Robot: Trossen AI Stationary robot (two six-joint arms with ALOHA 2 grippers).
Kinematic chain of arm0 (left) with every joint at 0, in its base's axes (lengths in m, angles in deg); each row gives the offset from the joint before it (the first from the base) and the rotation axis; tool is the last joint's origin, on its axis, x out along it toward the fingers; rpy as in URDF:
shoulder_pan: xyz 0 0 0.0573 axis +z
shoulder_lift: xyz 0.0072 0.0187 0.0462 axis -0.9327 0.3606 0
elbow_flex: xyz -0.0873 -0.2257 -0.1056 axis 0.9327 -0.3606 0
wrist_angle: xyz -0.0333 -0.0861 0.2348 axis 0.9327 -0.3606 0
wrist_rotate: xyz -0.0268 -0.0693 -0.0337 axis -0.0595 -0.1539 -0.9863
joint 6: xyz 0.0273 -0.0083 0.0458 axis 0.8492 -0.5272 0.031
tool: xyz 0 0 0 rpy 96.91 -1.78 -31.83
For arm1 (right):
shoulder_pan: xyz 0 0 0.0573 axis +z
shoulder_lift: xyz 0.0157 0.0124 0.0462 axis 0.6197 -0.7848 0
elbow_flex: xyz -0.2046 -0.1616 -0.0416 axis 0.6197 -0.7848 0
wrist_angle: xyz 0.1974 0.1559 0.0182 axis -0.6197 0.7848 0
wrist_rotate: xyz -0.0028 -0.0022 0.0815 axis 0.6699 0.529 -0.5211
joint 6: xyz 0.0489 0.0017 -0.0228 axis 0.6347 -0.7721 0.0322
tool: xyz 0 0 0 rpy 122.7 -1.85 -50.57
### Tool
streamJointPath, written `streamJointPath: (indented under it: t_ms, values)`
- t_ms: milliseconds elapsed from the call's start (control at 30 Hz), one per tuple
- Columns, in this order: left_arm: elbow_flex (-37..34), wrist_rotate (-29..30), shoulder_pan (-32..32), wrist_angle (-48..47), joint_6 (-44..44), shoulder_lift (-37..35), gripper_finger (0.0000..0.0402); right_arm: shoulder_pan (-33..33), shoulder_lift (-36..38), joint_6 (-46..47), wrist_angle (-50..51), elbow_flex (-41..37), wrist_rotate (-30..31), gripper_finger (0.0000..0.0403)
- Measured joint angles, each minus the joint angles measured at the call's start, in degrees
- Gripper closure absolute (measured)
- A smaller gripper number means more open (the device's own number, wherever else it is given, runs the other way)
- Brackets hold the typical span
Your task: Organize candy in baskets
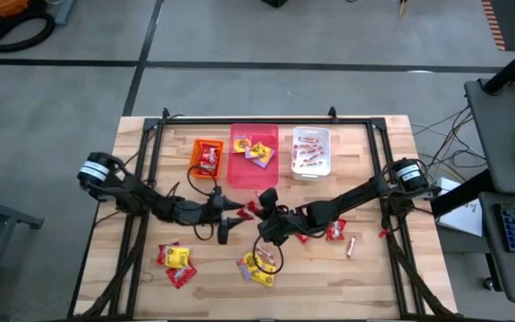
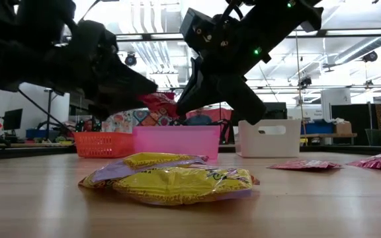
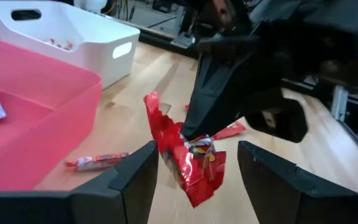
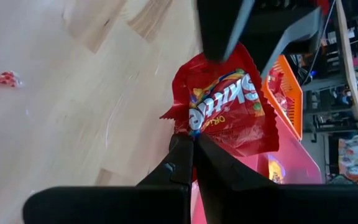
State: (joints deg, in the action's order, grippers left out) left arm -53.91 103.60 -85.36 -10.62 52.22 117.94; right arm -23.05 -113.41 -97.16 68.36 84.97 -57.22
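Left of centre, left claw (image 3: 194, 168) spread, fingers either side of a red packet (image 3: 188, 163), not touching. Right claw (image 4: 193, 149) pinches that packet by one edge, mid-air above tabletop (image 1: 374, 268), just before the pink basket (image 1: 254, 166). Packet hangs roughly upright, long axis near vertical. Orange basket (image 1: 206, 157), pink one, white basket (image 1: 311, 152) each hold some candy; loose yellow packets (image 1: 257, 266) remain. Partway done.

Your left gripper (image 3: 194, 174) is standing with its fingers spread, the red packet (image 3: 188, 158) hanging between them, pinched from above by the right gripper (image 3: 197, 134). Beside it are sitting the pink basket (image 3: 36, 124) and the white basket (image 3: 73, 37).
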Motion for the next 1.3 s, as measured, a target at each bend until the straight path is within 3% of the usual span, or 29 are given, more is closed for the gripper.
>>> streamJointPath:
  t_ms: [167,267,567,933,1167,1300]
  values:
    - [2.8,0.1,1.1,0.0,0.4,3.3,0.0201,0.1,0.0,0.0,0.1,0.0,0.0,0.0394]
    - [3.5,0.7,1.1,0.0,1.5,3.7,0.0224,0.2,0.0,-0.2,1.0,0.0,0.0,0.0394]
    - [3.3,3.6,1.3,0.0,0.0,3.3,0.0388,0.3,0.0,-0.5,1.2,0.0,4.4,0.0388]
    - [2.3,10.3,1.2,0.7,3.6,0.4,0.0396,0.2,0.0,6.8,2.7,2.4,8.6,0.0300]
    - [0.8,15.9,0.2,2.4,14.1,-8.2,0.0398,0.2,2.0,13.8,3.4,4.3,10.6,0.0249]
    - [-1.4,21.9,-1.0,2.8,19.7,-14.7,0.0399,0.2,5.4,19.0,3.9,4.3,11.5,0.0244]
